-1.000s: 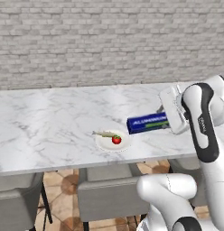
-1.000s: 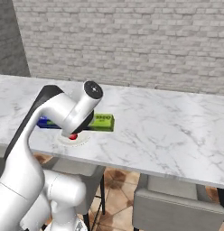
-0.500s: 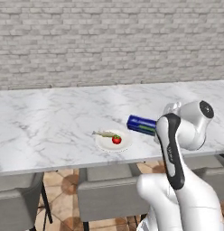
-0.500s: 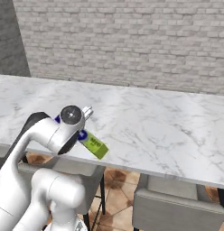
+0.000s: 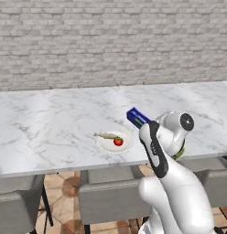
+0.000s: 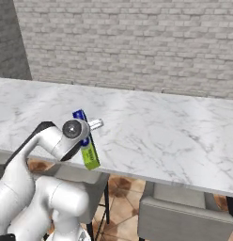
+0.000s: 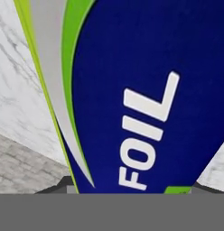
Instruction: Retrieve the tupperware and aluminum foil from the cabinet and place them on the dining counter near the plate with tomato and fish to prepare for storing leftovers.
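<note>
The hand [image 6: 86, 136] grasps the foil box [image 6: 87, 141], clenched across its blue middle. In the hand view the box face [image 7: 132, 90] with its white lettering sits pressed right up against the camera, so the finger tips themselves cannot be made out. In the right base view the box is carried roughly level, green-yellow end towards the camera, at the near edge of the counter [image 6: 160, 127]. In the left base view its blue end [image 5: 137, 117] juts out from behind the arm. The plate [image 5: 115, 142] lies just beside that end, carrying the tomato [image 5: 118, 141] and the fish [image 5: 106, 135], the fish reaching past the plate's rim.

Step in hand, as judged: setting the box down near the plate. To do it well, the box is best kept level so that a long face meets the marble, then lowered onto bare counter beside the plate, well in from the near edge. The main risks are sweeping an end across the plate and releasing while the box is tilted, which would let it topple.
</note>
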Controlling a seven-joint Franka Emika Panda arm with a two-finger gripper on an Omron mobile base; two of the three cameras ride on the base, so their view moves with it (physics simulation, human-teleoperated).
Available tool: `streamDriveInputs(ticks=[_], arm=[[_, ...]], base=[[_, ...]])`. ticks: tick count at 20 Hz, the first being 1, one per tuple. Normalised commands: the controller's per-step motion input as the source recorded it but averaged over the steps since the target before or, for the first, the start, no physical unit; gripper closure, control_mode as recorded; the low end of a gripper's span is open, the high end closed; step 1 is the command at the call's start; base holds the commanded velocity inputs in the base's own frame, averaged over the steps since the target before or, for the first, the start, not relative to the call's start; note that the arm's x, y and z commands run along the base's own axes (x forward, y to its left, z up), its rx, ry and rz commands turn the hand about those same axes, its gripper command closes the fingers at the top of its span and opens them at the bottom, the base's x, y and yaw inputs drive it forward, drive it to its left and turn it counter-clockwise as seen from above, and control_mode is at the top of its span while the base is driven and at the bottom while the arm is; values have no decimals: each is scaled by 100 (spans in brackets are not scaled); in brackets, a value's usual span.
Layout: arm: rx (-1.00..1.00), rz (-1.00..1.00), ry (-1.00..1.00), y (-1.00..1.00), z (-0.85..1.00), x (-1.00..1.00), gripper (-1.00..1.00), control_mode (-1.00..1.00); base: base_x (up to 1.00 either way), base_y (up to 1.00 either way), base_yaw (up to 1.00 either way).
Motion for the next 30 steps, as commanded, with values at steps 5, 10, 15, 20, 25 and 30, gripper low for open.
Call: streamDriveInputs(ticks=[5,10,15,20,25,30], arm=[[17,-2,22,-5,2,90,100,-100],[12,0,27,-9,-12,94,100,-100],[13,0,12,-18,-35,90,100,-100],[11,0,1,-8,-61,79,100,-100],[10,0,0,-2,-84,69,100,-100],[8,0,0,-11,-85,52,100,-100]], base=[[0,0,0],[0,0,0],[0,0,0],[0,0,0],[0,0,0],[0,0,0]])
